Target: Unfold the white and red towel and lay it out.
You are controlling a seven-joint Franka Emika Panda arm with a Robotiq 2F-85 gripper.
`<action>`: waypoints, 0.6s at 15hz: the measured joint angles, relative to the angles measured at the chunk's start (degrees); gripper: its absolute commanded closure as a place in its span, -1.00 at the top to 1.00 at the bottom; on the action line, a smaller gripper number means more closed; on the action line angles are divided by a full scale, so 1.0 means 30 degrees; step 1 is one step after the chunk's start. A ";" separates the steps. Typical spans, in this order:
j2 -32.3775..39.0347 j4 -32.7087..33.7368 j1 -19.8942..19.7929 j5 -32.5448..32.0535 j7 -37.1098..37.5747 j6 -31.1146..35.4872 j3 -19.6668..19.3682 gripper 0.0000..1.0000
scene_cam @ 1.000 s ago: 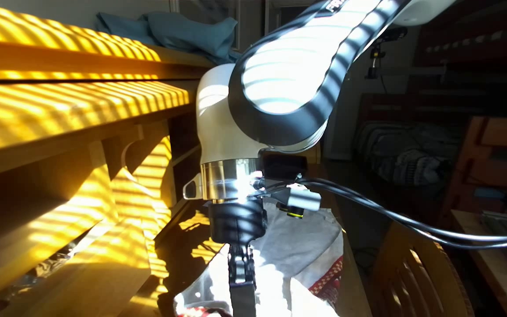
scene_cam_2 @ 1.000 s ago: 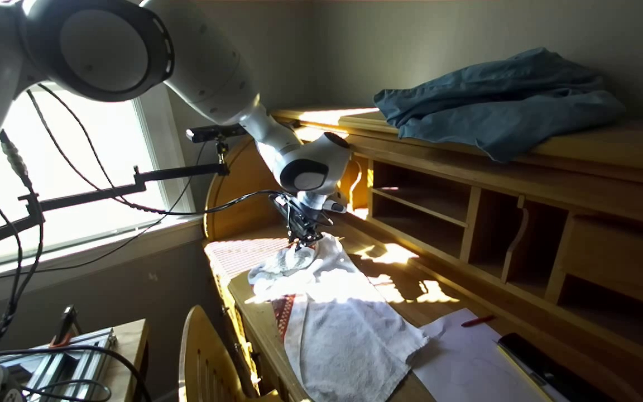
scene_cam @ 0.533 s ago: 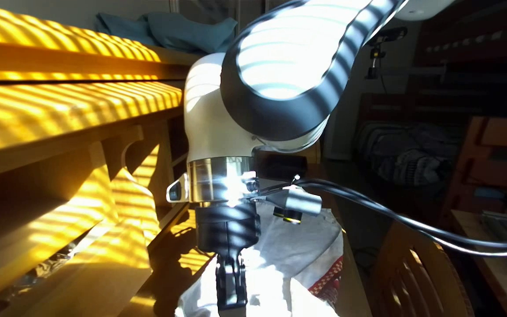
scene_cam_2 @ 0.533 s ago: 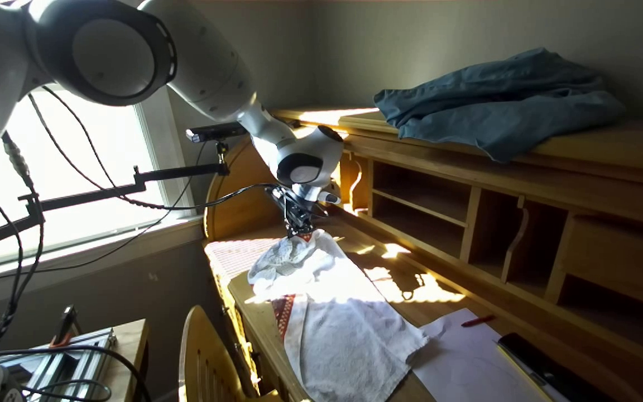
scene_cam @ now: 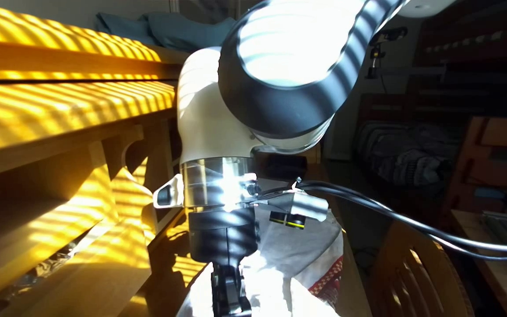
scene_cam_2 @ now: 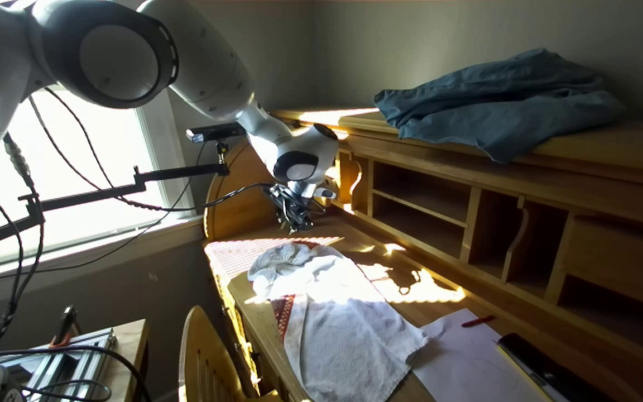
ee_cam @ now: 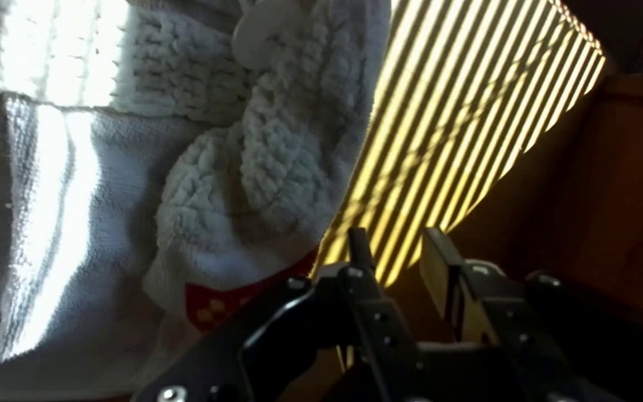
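Wrist view, gripper [ee_cam: 397, 239] — jaws parted partway, nothing grasped — beside rumpled white and red towel [ee_cam: 204, 178], in an exterior view, towel below it on the desk [scene_cam_2: 427, 311], blue cloth [scene_cam_2: 494, 106] higher, well apart, in an exterior view, sunlit towel partly behind it.

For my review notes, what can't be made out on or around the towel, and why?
The towel: sunlit part washed out by glare, in both exterior views.
Under the towel: covered by it in every view.
The red border: partly behind the claw, in the wrist view.
The paper: partly hidden by the towel, cut off by the bottom edge, in an exterior view.
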 measured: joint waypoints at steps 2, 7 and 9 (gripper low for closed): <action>-0.0097 -0.0029 0.0002 -0.0109 -0.0177 0.0220 -0.0192 0.50; -0.1068 -0.1242 0.0022 -0.1221 0.0140 0.1729 -0.1561 1.00; -0.1575 -0.2248 -0.0010 -0.1392 0.0492 0.2808 -0.2043 1.00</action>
